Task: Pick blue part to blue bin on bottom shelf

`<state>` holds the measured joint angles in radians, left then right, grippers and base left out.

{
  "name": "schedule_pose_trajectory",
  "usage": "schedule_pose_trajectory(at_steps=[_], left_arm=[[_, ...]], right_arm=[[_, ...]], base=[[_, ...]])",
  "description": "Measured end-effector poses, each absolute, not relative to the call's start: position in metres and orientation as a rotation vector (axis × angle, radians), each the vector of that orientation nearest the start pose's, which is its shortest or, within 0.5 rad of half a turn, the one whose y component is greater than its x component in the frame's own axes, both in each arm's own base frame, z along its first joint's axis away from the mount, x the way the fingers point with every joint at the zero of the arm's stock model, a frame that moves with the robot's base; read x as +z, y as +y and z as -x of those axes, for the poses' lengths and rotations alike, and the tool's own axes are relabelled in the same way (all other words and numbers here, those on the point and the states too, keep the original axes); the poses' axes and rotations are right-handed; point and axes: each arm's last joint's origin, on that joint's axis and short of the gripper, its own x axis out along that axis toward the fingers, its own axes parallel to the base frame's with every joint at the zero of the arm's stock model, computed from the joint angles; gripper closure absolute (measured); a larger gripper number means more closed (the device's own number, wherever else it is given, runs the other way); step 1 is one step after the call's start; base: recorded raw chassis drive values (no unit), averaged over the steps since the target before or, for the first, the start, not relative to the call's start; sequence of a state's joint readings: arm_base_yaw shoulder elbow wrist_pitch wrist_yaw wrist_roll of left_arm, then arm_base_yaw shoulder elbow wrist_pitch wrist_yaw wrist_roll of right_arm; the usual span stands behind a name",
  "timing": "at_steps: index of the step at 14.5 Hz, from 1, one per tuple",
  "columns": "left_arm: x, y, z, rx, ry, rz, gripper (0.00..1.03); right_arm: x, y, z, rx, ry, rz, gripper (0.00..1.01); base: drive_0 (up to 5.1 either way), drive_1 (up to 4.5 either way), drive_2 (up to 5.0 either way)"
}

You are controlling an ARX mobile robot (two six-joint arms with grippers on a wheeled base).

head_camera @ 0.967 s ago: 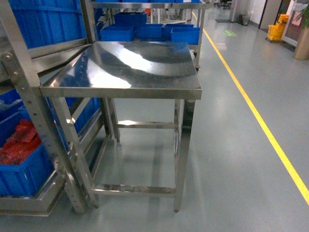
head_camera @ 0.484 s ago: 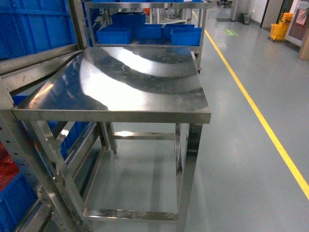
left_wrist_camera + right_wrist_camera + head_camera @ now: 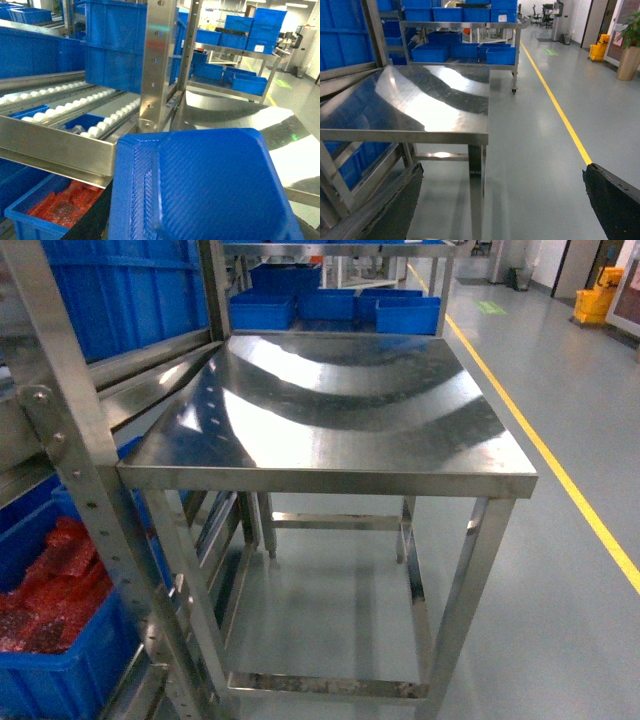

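1. The right pincer [image 3: 502, 175] is spread wide. Its 2 dark fingers [image 3: 395, 210] sit at the bottom corners of the right wrist view, with floor and part of the steel table's frame between them.
2. Ahead and to the left of the right pincer stands a steel table [image 3: 410, 107] with a shiny top. A yellow floor line [image 3: 555, 107] runs away on its right.
3. Farther ahead of the right pincer, a steel cart [image 3: 465, 25] carries several blue crates [image 3: 462, 50].
4. In the left wrist view the blue part [image 3: 200, 185] fills the lower foreground, right up against the camera. It is a blue piece with a woven-looking surface and a raised edge.
5. The left pincer is pinching the part.
6. To the left of the left pincer and a little ahead, white roller tracks [image 3: 75, 107] lie inside a steel rack [image 3: 157, 65].
7. Below and to the left of the left pincer sits a blue crate of red packets [image 3: 62, 207]. The head view shows it low in the rack.
8. More blue crates [image 3: 112, 42] stand higher in the rack, ahead of the left pincer.
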<state>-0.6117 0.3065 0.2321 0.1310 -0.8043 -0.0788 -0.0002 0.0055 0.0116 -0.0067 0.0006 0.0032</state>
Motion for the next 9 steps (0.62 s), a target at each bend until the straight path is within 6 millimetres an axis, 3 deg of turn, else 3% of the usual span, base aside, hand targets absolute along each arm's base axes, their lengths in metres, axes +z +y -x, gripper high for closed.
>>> schedule_pose_trajectory(at_steps=[9], left_arm=[[0.2301,-0.0431,-0.0977,0.19,-0.053,0.118,0.59]], right_arm=[[0.1667,0.0,-0.0973,0.0,-0.003,-0.003,0.03]], base=[[-5.0,2.46,2.5]])
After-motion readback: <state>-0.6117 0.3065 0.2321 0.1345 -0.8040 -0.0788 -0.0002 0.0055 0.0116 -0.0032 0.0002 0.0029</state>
